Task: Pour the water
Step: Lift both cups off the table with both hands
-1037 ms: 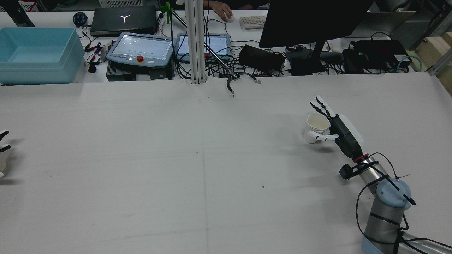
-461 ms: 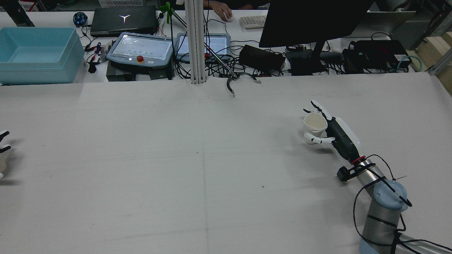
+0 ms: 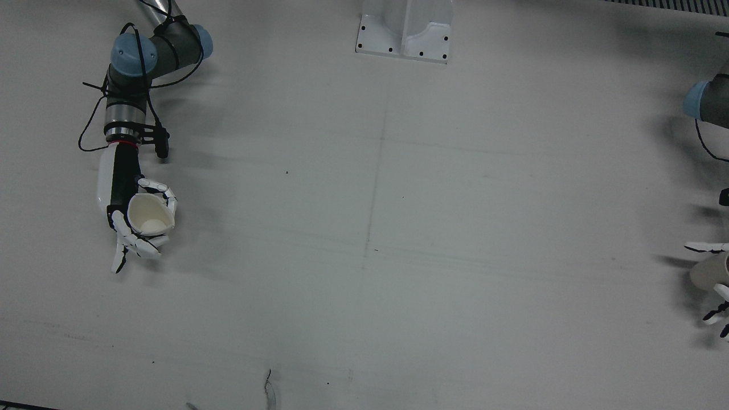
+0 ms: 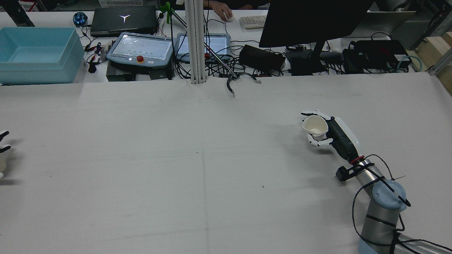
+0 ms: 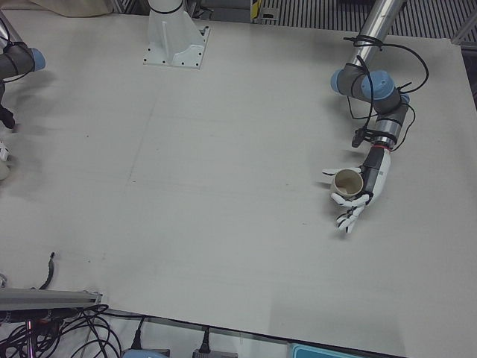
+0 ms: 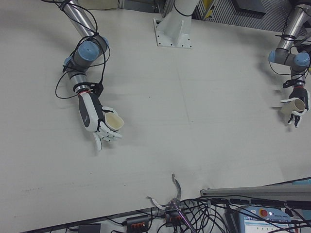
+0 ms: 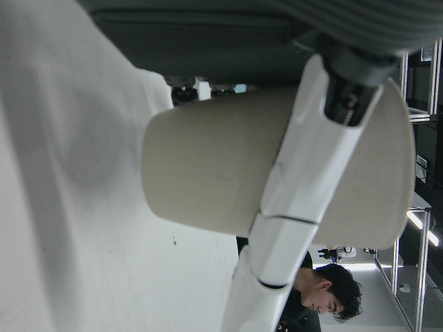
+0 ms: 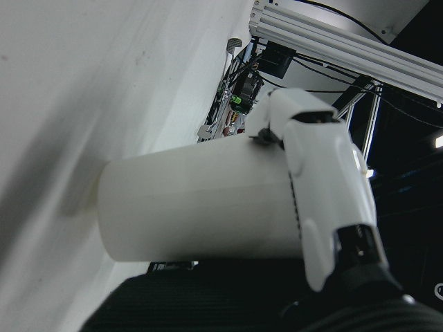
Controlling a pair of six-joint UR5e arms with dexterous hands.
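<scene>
My right hand [image 4: 334, 135] is shut on a white paper cup [image 4: 315, 127] at the right of the table in the rear view. The cup is tilted, with its mouth toward the table's middle. Both show in the front view, hand [image 3: 121, 199] and cup [image 3: 151, 213], and in the right-front view, where the cup [image 6: 112, 121] is at the left. My left hand [image 5: 367, 186] is shut on a beige paper cup [image 5: 346, 183], held upright at the opposite end of the table. The left hand view shows a finger [image 7: 311, 173] lying across that cup [image 7: 208, 173]. Only its fingertips [image 4: 3, 148] reach into the rear view.
A white pedestal base [image 3: 404, 28] stands at the robot's edge. An aluminium post [image 4: 196, 42] and a black curved clamp [image 4: 231, 86] sit at the far edge. Behind them are a blue bin [image 4: 37, 54], teach pendants [image 4: 141, 49], a monitor [image 4: 310, 21] and cables.
My right hand's fingers, spread beside the white cup a second ago, have curled around it. The cup has tilted and shifted slightly. The left hand has not moved.
</scene>
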